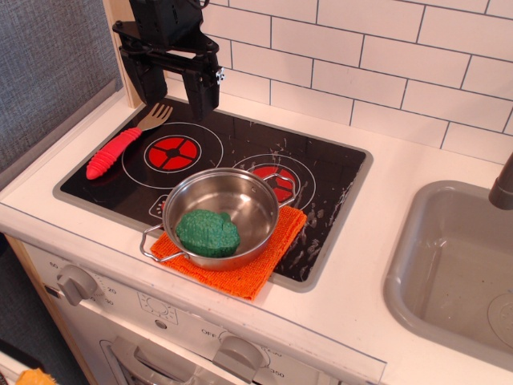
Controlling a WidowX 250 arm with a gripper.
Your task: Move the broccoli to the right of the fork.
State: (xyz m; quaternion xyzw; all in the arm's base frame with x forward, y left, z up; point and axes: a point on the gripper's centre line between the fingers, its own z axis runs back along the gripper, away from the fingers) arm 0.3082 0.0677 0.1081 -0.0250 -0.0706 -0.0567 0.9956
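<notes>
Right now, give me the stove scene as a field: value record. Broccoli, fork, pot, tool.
broccoli: inside the steel pot, not gripped
pot: upright on the orange cloth, front of the stovetop
orange cloth: under the pot, overhanging the hob's front edge
fork: flat on the stovetop's left side, tines toward the back wall
tool: raised at the back, right of the fork's tines, holding nothing; open or shut unclear
task status: broccoli not yet moved
</notes>
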